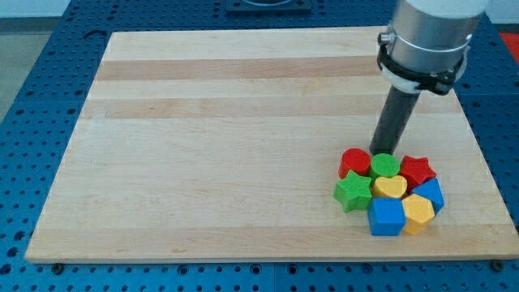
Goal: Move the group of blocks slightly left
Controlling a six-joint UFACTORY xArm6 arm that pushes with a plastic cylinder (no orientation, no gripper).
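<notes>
A tight group of blocks sits at the lower right of the wooden board (243, 122). It holds a red round block (353, 161), a green round block (384, 165), a red star (417, 170), a green star (353, 193), a yellow heart (390, 187), a blue cube (387, 216), a yellow hexagon (418, 212) and a blue block (431, 193). My tip (382, 153) stands at the top edge of the group, just behind the green round block and between the two red blocks.
The board lies on a blue perforated table (32, 81). The group is near the board's right and bottom edges. The arm's grey body (426, 36) hangs over the upper right of the board.
</notes>
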